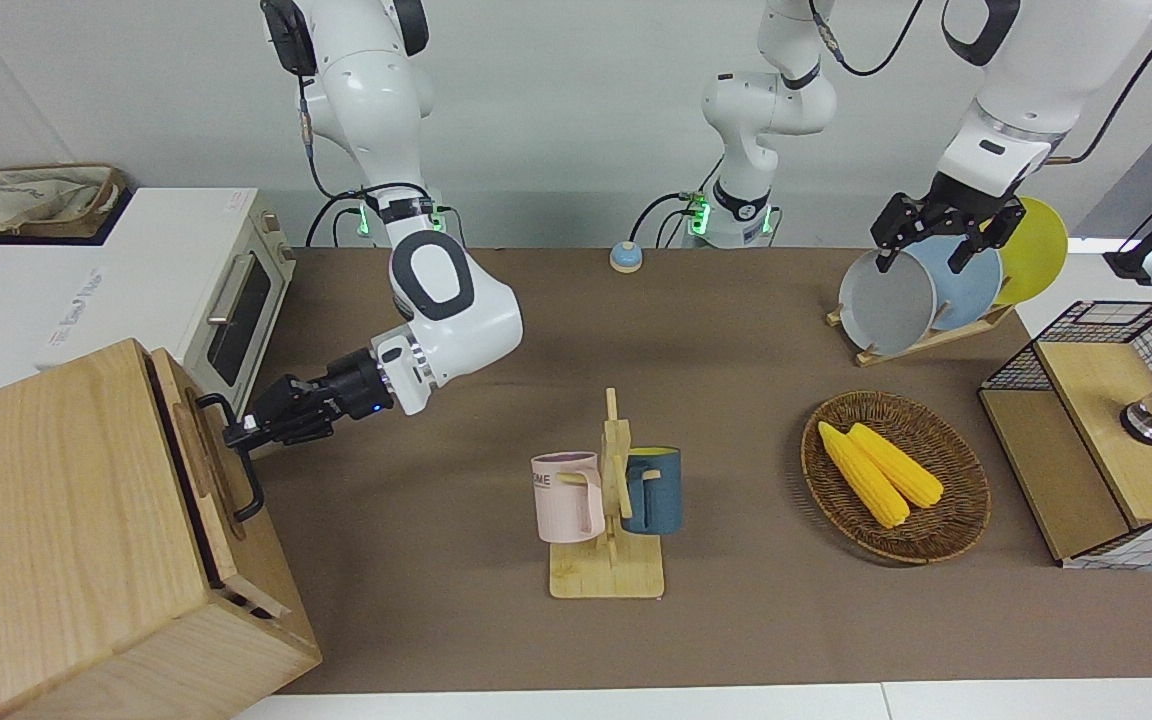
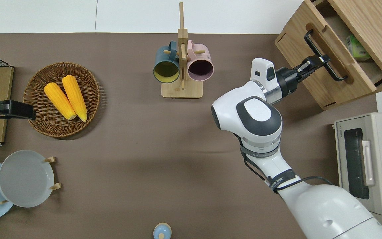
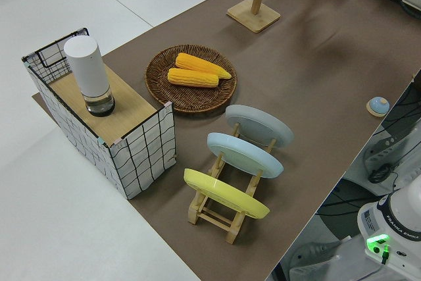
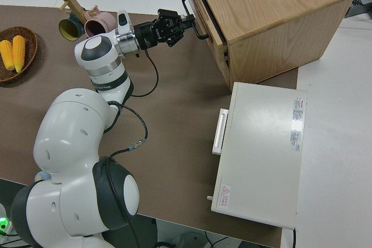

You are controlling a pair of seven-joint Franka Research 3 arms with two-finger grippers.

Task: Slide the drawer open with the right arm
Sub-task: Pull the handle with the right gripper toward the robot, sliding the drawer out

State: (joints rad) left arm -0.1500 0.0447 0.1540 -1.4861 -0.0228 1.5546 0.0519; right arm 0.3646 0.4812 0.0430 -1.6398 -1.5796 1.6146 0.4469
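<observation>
Nearest the front camera, a big pale-wood box (image 1: 76, 540) is seen at the right arm's end of the brown bench (image 1: 636, 640). Fitted to it is the wide shallow pale-wood drawer (image 2: 330, 59), drawn partly out of the box, so that a gap shows between its flat front and the box in the overhead view; a small green item (image 2: 355, 46) is seen inside. The drawer's black metal bar handle (image 2: 323, 56) is gripped near its middle by the right tool (image 2: 318, 60), whose black fingers are closed narrowly around the bar. The white right arm (image 2: 257, 113) is stretched toward the box, and a small blue light is lit at its wrist.

A white toaster oven with a silver handle (image 2: 363, 162) is placed beside the box, nearer to the robots. Near the middle of the bench a wooden mug tree (image 1: 611, 520) is stood, with a pink mug (image 1: 568, 495) and a dark blue mug (image 1: 651, 488) hung on it. Toward the left arm's end, two yellow corn cobs (image 1: 876, 470) are laid in a round wicker basket (image 1: 956, 520). A wooden plate rack (image 3: 230, 202) is set nearer to the robots than the basket, and a wood-and-black-wire-mesh rack (image 1: 1086, 450) is stood at the bench's end.

The left arm is parked, and the left tool (image 1: 941, 245) is spread open.
</observation>
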